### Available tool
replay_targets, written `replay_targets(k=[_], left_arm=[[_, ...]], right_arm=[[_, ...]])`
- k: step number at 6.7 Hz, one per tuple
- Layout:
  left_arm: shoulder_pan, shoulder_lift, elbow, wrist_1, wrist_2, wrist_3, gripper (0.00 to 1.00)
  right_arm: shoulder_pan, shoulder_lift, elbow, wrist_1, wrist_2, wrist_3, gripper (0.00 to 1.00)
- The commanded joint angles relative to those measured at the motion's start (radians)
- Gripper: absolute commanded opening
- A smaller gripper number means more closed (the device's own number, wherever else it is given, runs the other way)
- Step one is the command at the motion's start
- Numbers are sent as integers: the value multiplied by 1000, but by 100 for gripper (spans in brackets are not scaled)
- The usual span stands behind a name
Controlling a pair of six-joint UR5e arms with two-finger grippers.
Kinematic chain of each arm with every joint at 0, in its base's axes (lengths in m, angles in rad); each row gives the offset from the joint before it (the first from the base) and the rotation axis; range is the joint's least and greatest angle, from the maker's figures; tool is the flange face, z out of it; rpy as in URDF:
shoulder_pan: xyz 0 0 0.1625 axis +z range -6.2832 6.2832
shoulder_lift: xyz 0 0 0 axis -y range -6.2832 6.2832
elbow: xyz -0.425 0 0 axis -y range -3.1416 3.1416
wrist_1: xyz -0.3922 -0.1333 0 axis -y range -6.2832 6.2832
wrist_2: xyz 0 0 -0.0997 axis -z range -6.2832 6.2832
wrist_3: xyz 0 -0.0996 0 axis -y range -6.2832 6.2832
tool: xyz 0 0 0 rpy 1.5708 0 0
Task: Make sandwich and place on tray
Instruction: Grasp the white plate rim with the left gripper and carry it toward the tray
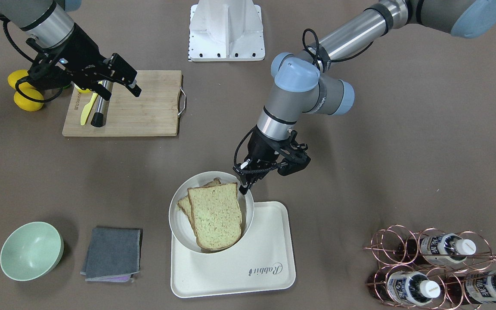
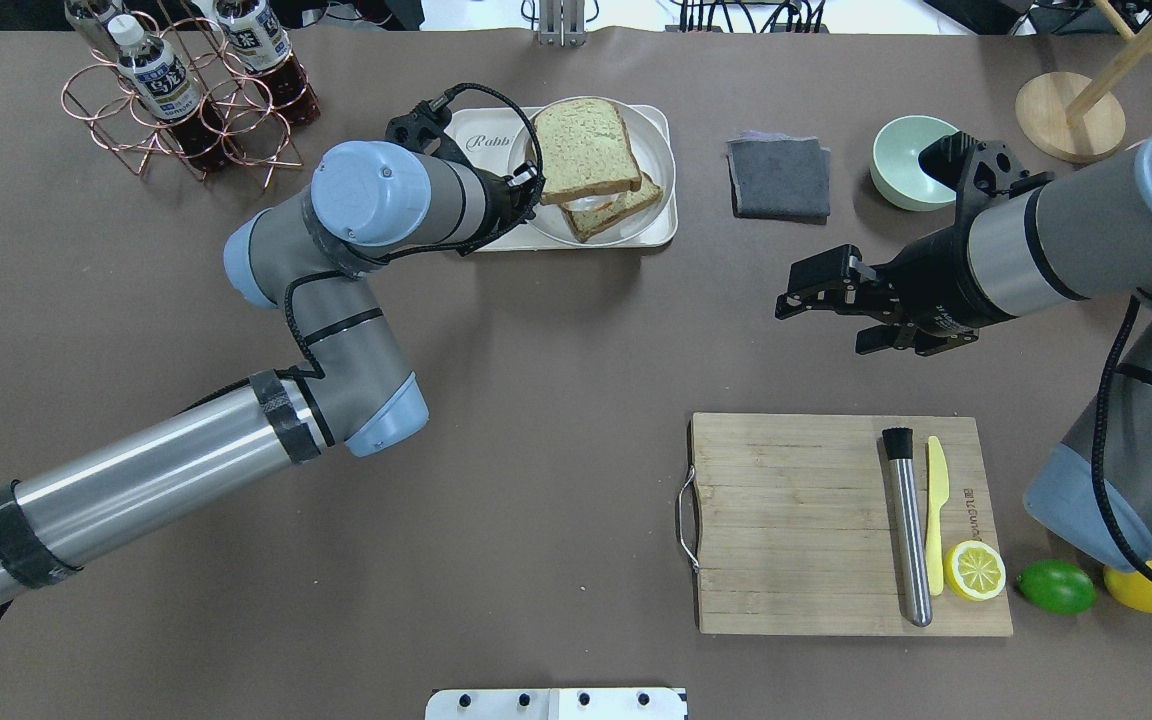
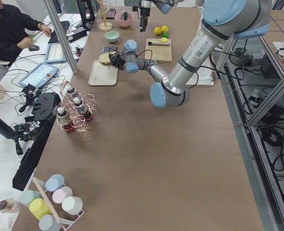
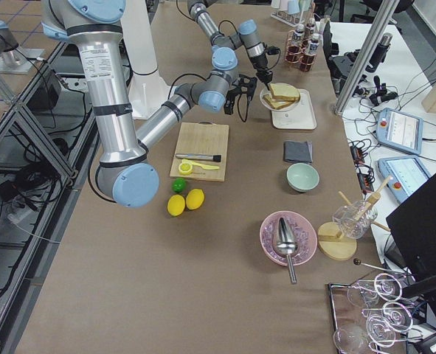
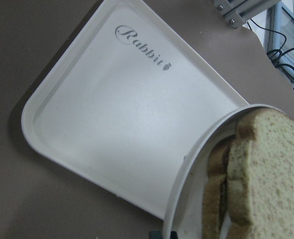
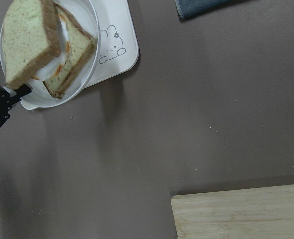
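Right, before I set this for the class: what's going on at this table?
The left gripper pinches the rim of the round white plate that carries the sandwich, holding it, seemingly tilted, over a corner of the tray. The sandwich is assembled but lies on the plate, not yet on the tray itself. The right gripper hangs open in the air near the cutting board, holding nothing.

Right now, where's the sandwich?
In the overhead view, far centre: the sandwich sits on the round white plate over the tray, between the bottle rack and grey cloth.
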Motion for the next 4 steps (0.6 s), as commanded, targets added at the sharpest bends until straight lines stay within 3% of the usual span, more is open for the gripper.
replay_targets(k=[1,4], left_arm=[[-34,-60,142,-25,8,6,0],[-66,-71,214,-44,8,20,0]], right_arm=[[0,3,0,0,0,6,100],[-2,13,-3,0,0,6,100]])
